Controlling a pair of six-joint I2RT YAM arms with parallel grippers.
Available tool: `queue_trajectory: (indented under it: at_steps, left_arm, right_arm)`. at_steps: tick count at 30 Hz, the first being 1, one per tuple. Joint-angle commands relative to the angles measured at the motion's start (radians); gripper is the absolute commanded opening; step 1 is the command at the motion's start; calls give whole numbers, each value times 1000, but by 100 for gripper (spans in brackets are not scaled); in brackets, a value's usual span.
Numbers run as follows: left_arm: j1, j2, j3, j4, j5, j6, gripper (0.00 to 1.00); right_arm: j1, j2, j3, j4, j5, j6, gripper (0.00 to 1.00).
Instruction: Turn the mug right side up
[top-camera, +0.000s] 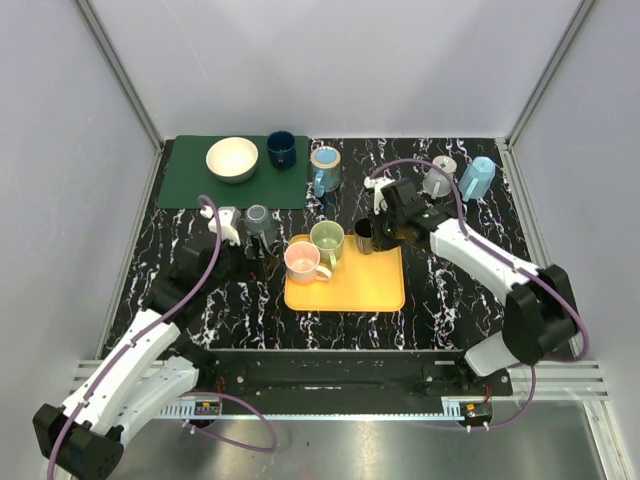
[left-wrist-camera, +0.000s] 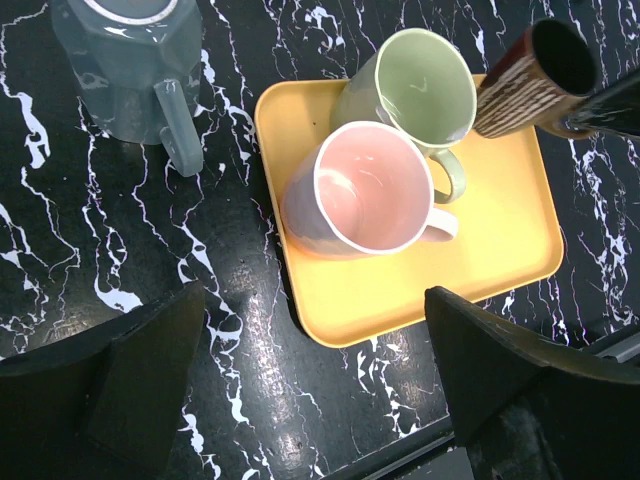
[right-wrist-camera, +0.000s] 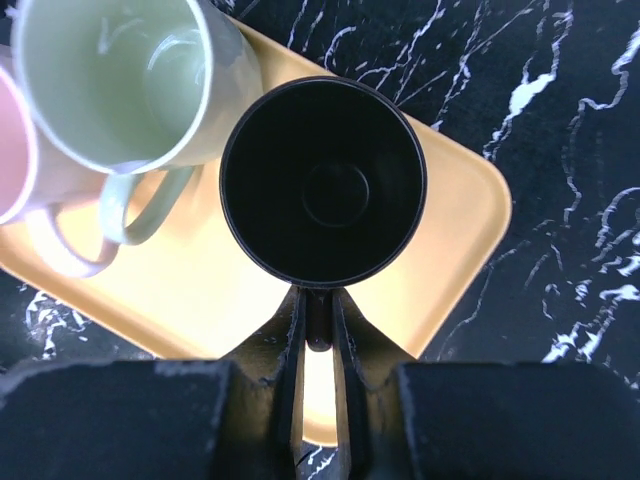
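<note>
My right gripper (right-wrist-camera: 317, 315) is pinched onto the thin handle of the dark mug (right-wrist-camera: 322, 180), with the fingers nearly together and the handle between them. The mug sits straight ahead of the fingertips, over the corner of the yellow tray (right-wrist-camera: 455, 230). The green mug (right-wrist-camera: 110, 70) is just to the gripper's left. From the wrist I look right down into the dark mug's mouth. The other wrist view shows the mug leaning, mouth up and tipped aside. I can't tell whether its foot touches the tray.

I take it for glazed ceramic: stiff, fairly heavy for a handle-only grip, slick, and likely to chip if it knocks against its neighbour. The handle is the sensible place to hold it. But with so narrow a bite the body could swing around the fingers, so I'd rotate the wrist slowly and keep the mug low.

The right arm reaches forward and inward across the bench (right-wrist-camera: 560, 150), with the wrist pitched down over the tray's edge. The left gripper (left-wrist-camera: 315, 325) has its fingers spread wide and holds nothing. It hovers well above the bench, with the pink mug (left-wrist-camera: 365, 190) just ahead of it.
</note>
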Motion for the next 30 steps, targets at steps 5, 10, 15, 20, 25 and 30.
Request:
queue_trajectory:
  at_steps: [5,10,15,20,25,30]
  left_arm:
    - [-4,-83,2,72,-87,-77,97]
    - [-4,-106,34,133,-32,-183,99]
    - [-4,-129,-3,328,180,-384,99]
    - [-16,-186,-220,834,295,-714,99]
    - [-123,-151,-385,1149,258,-777,99]
    - [-315,-111,-388,1215,151,-710,99]
  right_arm:
    - [8,-279,11,-47,24,106,0]
    - [6,-407,-15,-19,-44,208,0]
    - [5,-500,-74,53,-143,350,0]
    - [6,-620,-195,183,-214,526,0]
    - [5,-715,-358,465,-292,767,0]
    - [5,-764,-496,756,-331,929,0]
